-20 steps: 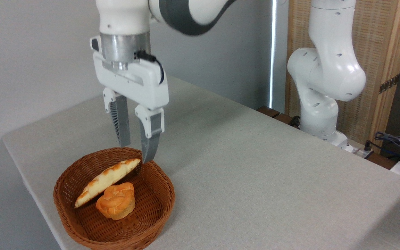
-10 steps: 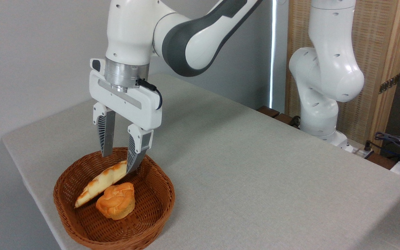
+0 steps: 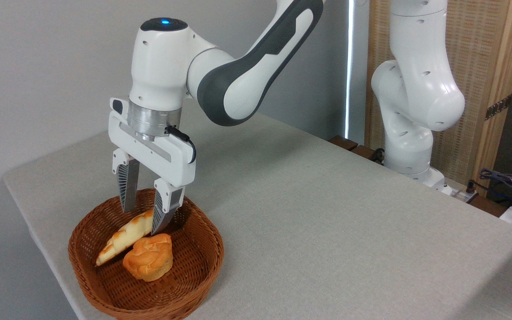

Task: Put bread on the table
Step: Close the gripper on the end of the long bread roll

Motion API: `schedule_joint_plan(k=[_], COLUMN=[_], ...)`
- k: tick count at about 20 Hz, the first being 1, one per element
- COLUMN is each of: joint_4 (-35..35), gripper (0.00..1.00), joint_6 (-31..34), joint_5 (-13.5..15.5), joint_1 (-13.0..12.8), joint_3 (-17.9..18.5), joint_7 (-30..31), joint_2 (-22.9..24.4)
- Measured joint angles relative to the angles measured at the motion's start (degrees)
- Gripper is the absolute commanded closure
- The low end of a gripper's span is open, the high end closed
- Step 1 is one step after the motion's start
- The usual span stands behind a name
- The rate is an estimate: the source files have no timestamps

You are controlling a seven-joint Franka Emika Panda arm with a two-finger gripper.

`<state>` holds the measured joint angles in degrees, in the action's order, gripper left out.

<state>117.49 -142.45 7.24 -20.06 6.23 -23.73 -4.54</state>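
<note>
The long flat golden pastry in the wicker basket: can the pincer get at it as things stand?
Probably yes. The pincer is open, its fingers straddling the upper end of the long flat golden pastry. The round orange bun sits lower, beside it, clear of the fingers.

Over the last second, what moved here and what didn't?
The gripper came down and to the left, from above the basket's far rim into the basket, its open fingers now straddling the upper end of the bread. Nothing is gripped yet, as far as can be seen. The bread, the orange bun and the basket lie as before on the table.
</note>
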Motion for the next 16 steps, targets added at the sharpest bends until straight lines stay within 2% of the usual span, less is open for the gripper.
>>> schedule_joint_plan(k=[4, 13, 16], joint_4=[-0.02, -0.03, -0.12], gripper=[0.69, 0.70, 0.75], joint_6=[-0.13, -0.13, -0.13], joint_5=[0.00, 0.00, 0.00], joint_1=[0.01, 0.01, 0.01], joint_3=[0.00, 0.01, 0.01], joint_7=[0.00, 0.00, 0.00], joint_2=[-0.09, -0.09, -0.07])
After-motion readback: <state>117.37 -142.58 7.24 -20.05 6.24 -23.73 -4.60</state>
